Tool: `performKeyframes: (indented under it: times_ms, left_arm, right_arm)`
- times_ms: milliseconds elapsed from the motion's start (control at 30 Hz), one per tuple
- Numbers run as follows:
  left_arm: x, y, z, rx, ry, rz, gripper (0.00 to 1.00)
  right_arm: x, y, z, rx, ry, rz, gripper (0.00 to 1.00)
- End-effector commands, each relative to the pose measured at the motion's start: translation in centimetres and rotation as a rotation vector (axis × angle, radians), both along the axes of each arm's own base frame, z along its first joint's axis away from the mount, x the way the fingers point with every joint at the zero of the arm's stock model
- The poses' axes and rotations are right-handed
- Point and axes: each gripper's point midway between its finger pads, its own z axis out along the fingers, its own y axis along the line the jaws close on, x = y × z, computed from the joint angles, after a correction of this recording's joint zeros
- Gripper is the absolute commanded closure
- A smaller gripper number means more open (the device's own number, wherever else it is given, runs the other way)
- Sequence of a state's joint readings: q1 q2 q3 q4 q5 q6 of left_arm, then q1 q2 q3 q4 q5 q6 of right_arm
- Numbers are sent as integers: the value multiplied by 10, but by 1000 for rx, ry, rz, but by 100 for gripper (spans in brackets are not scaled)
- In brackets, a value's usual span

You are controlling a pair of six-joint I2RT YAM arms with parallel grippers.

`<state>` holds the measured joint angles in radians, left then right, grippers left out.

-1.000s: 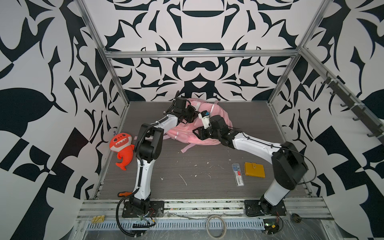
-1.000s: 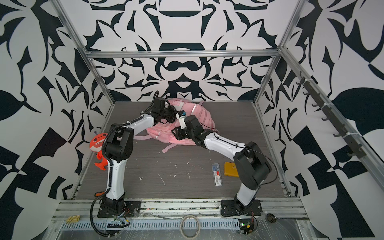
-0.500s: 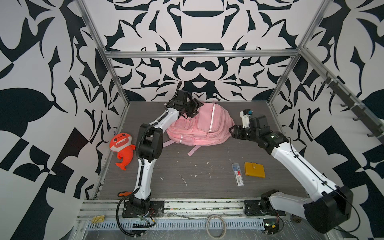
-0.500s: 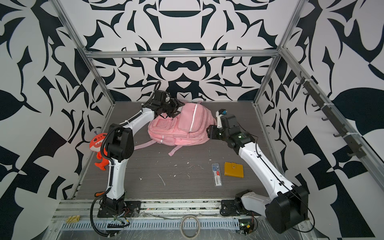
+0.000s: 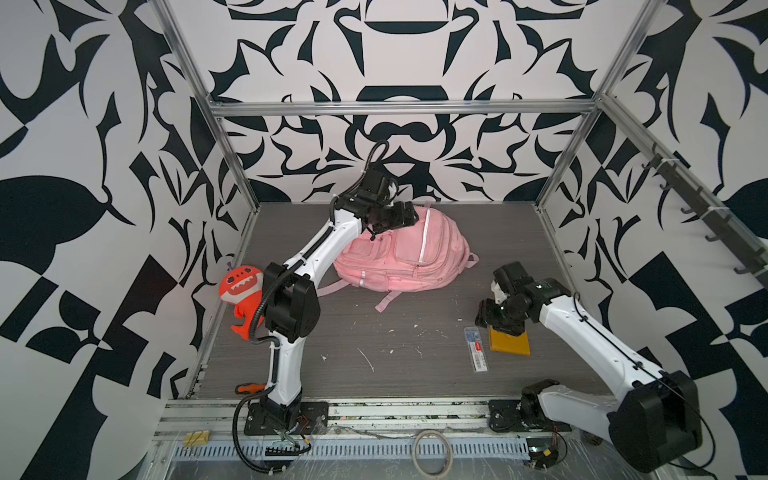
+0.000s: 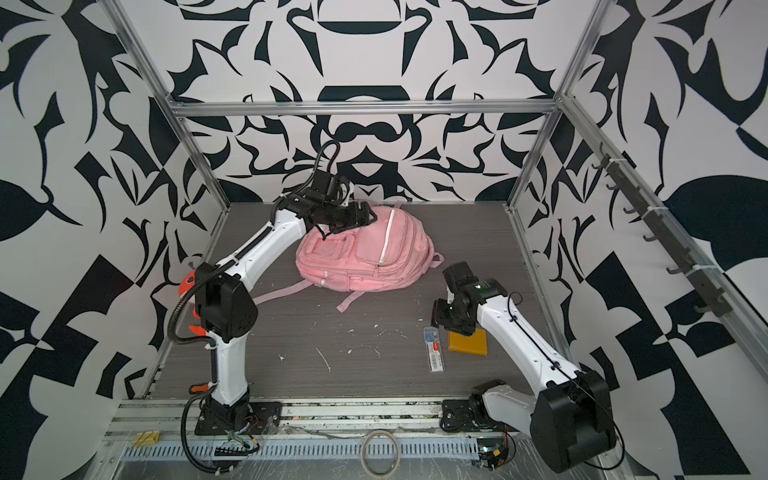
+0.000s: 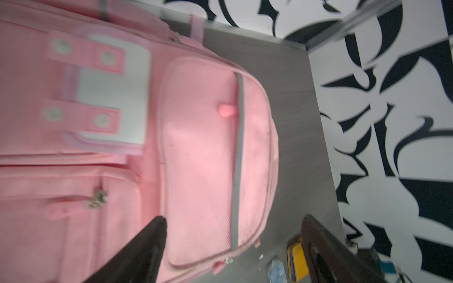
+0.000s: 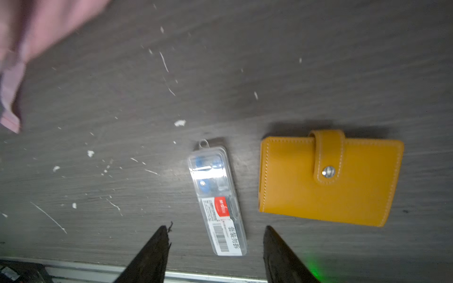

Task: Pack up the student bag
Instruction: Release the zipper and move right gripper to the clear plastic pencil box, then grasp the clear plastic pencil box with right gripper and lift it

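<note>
Grey wood-grain tabletop [image 5: 415, 374] is occupied toward its rear by the student bag [image 5: 411, 257], laid flat with pockets up. Over its rear edge the left gripper [image 7: 232, 220] is held spread wide and empty. Well apart, the right gripper [image 8: 215, 227] is parted, empty, above a clear case [image 8: 217, 198] beside a yellow wallet [image 8: 328, 178].

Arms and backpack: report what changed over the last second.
The left gripper let go of the backpack and opened above it. The right gripper swung from it to the clear case and wallet, open. The backpack settled into a fuller shape. The plush toy, case and wallet stayed put.
</note>
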<state>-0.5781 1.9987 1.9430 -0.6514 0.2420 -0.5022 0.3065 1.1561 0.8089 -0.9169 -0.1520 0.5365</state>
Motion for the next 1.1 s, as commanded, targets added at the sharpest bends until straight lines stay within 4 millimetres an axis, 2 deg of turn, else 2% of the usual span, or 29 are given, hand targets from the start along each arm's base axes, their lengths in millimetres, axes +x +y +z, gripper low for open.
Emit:
performKeyframes:
  times_ms: [0,100,200,300,467,533,833,967,1067]
  left_arm:
    - [-56,-17,-17,74,29,-174,12]
    - [-84,-25,-24,64,65,-234,12]
    - [-100,-26,-32,64,93,-263,12]
    - [-109,-23,-34,68,106,-266,12]
    - [-114,-30,-20,30,94,-296,10]
    - [-112,-31,-15,20,82,-293,0]
    - [-98,-35,-4,35,42,-275,1]
    - [-84,-46,-3,59,37,-295,1]
    - [-72,-53,-15,88,51,-314,1]
  right_arm:
    - [-7,10,-5,7,25,30,37]
    - [-7,19,-16,-28,36,82,38]
    - [-5,24,-30,-64,52,106,38]
    - [1,24,-38,-111,41,104,38]
    - [11,16,-48,-218,-8,93,37]
    - [9,16,-57,-246,12,107,37]
    - [-7,20,-86,-279,59,143,34]
    - [-12,18,-93,-276,69,136,43]
    - [-14,17,-94,-274,64,136,52]
